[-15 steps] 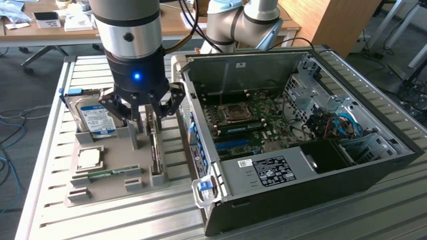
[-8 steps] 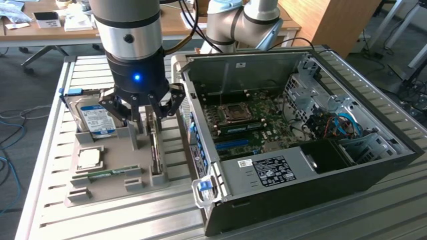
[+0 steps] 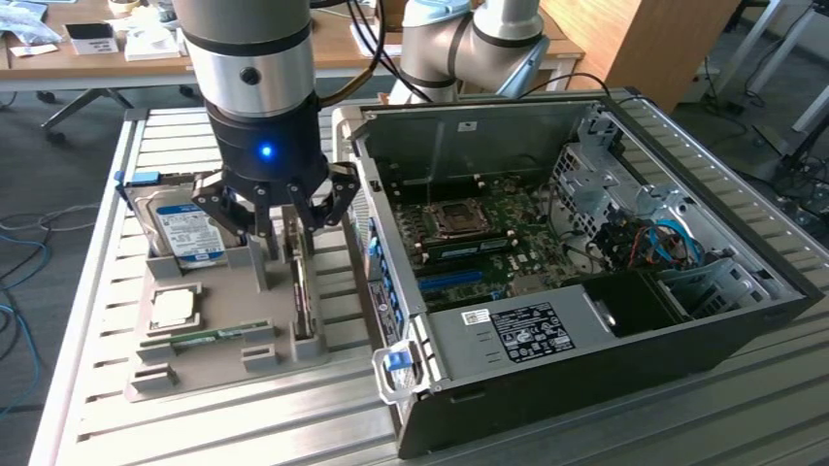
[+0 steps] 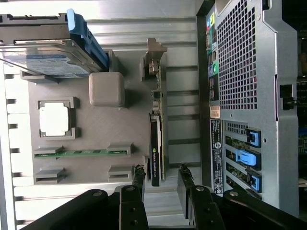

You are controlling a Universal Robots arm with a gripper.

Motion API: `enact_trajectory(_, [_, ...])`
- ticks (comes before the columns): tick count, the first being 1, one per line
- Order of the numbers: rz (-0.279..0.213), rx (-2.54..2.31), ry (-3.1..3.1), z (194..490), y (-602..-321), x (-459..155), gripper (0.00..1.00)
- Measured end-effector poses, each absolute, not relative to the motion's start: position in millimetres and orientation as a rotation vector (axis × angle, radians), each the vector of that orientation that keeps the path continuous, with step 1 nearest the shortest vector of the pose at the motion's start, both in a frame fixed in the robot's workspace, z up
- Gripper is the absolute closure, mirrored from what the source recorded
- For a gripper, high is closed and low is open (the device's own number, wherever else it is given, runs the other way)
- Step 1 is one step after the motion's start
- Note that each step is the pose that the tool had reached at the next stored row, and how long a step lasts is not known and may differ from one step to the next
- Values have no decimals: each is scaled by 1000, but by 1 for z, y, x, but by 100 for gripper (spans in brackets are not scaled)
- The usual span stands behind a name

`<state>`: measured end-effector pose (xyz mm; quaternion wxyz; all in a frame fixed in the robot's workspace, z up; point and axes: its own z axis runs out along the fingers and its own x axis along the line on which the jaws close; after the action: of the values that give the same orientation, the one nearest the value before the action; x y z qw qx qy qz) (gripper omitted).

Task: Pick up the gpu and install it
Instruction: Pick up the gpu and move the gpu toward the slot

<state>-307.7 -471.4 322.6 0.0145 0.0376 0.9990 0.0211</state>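
Observation:
The gpu (image 3: pixel 301 291) stands on its long edge in a slot of the grey holder tray (image 3: pixel 220 374), just beside the open computer case (image 3: pixel 725 320). In the wrist view the gpu (image 4: pixel 156 143) appears edge-on as a thin dark-and-green strip, its silver bracket (image 4: pixel 153 60) at the far end. My gripper (image 3: pixel 295 225) hangs directly above the card and is open. The black fingers (image 4: pixel 139 178) stand one on each side of the card's line, near its fan end, with nothing between them (image 4: pixel 161 179).
The tray also holds a blue-labelled hard drive (image 3: pixel 188 233), a CPU (image 3: pixel 173 308), a RAM stick (image 3: pixel 214 337) and a grey block (image 4: pixel 106 88). The case lies on its side with the motherboard (image 3: pixel 480 243) exposed. Its rear panel (image 4: pixel 240 72) is close beside the card.

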Motion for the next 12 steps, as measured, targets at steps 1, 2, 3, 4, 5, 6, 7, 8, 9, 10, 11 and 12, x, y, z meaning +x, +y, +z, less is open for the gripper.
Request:
enact_trajectory(1, [66,117,3110,322,-471,-308,58])
enact_trajectory(2, [66,117,3110,321,-471,-308,58])
enact_trajectory(3, [66,117,3110,320,-471,-308,58])
enact_trajectory(4, [66,117,3110,319,-471,-308,58])
enact_trajectory(5, [66,117,3110,318,-471,-308,58])
enact_trajectory(6, [66,117,3110,316,-471,-308,58])
enact_trajectory(7, [66,117,3110,315,-471,-308,58])
enact_trajectory(8, [66,117,3110,314,-471,-308,58])
enact_trajectory(9, [66,117,3110,313,-471,-308,58])
enact_trajectory(10, [66,117,3110,312,-471,-308,58])
enact_trajectory(11, [65,117,3110,311,-471,-308,58])
enact_trajectory(12, [65,117,3110,311,-471,-308,58])
